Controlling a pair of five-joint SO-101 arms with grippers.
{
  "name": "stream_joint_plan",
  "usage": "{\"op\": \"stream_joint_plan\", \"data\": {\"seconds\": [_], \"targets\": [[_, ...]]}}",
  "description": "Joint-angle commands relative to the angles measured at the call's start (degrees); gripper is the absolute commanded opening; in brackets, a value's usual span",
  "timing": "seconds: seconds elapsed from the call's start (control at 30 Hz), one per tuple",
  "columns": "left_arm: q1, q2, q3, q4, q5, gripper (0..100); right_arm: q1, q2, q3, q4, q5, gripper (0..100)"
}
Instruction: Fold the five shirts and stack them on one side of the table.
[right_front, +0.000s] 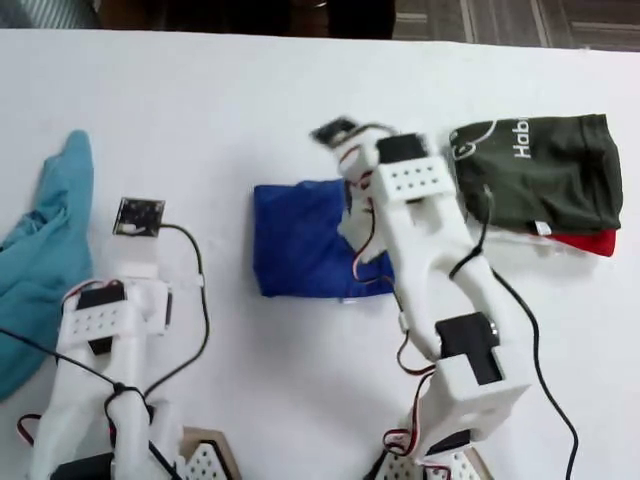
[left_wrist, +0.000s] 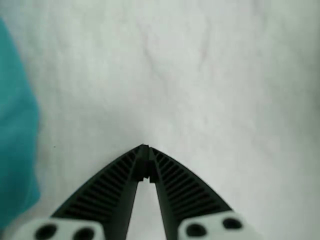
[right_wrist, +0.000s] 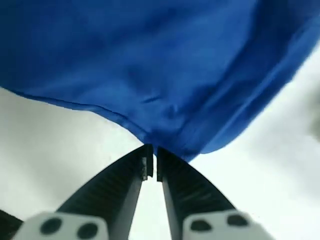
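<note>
A folded blue shirt lies mid-table. My right gripper is shut on the blue shirt at its right edge, and the cloth hangs lifted off the white table there. The right arm covers that edge from above. A crumpled teal shirt lies at the left. My left gripper is shut with nothing in it, low over bare table just right of the teal shirt. A folded dark green shirt rests on a red shirt at the right.
The white table has free room along the back and between the two arms. Cables hang from both arms. The table's far edge runs along the top of the high view.
</note>
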Motion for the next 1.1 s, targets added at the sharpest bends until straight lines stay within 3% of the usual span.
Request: {"op": "stream_joint_plan", "data": {"seconds": [0.0,0.3,0.63,0.77,0.93,1.07], "targets": [[-0.6,0.2,-0.2,-0.9,0.4,3,1.2,-2.2,6.2,-5.6,-0.4,2.1],[-0.6,0.2,-0.2,-0.9,0.4,3,11.2,-2.6,12.7,-15.5,6.0,2.1],[-0.6,0.2,-0.2,-0.9,0.4,3,8.9,-12.2,-3.3,-6.5,5.7,2.1],[-0.6,0.2,-1.2,-0.5,0.4,3,7.6,-14.0,-8.3,-10.9,3.9,2.1],[1.5,1.1,-12.2,5.2,0.5,3,6.5,-5.9,-5.3,-16.0,-4.8,2.1],[7.8,8.7,-26.9,9.8,0.5,3,6.8,-5.0,-3.3,-12.4,-5.0,2.1]]}}
